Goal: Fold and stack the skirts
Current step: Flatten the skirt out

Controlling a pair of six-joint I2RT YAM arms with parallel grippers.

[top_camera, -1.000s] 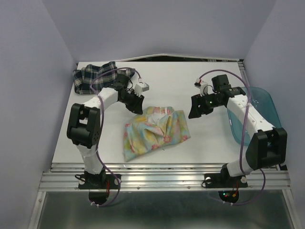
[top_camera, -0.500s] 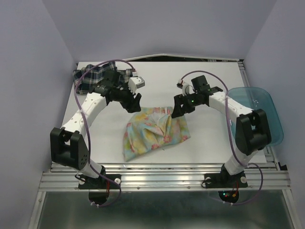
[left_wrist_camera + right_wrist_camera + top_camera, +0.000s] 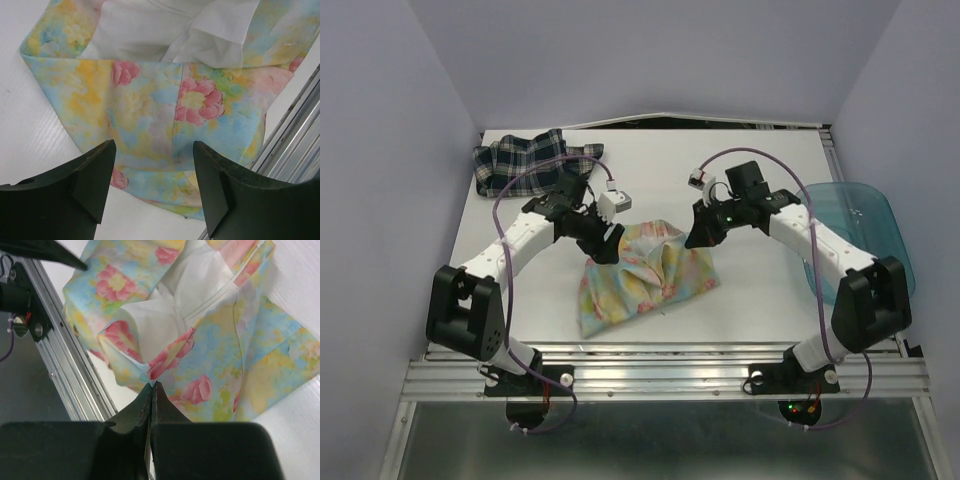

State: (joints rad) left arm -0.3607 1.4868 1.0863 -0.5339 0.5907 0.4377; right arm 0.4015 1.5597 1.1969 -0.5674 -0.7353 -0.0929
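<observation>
The pastel floral skirt (image 3: 645,278) lies crumpled mid-table, its white lining (image 3: 165,310) showing. My right gripper (image 3: 697,236) is at the skirt's upper right edge. In the right wrist view its jaws are shut on a corner of the floral cloth (image 3: 151,385). My left gripper (image 3: 610,246) hovers open over the skirt's upper left corner. Its fingers (image 3: 95,175) straddle the floral fabric (image 3: 150,100) without touching it. The dark plaid skirt (image 3: 525,160) sits bunched at the far left corner, apart from both grippers.
A translucent teal bin (image 3: 868,215) hangs over the table's right edge, behind the right arm. A metal rail (image 3: 660,375) runs along the near edge. Lavender walls close in on three sides.
The right gripper has shut on the floral skirt's edge. The left gripper opened and rose, moving over the skirt's upper left corner.
</observation>
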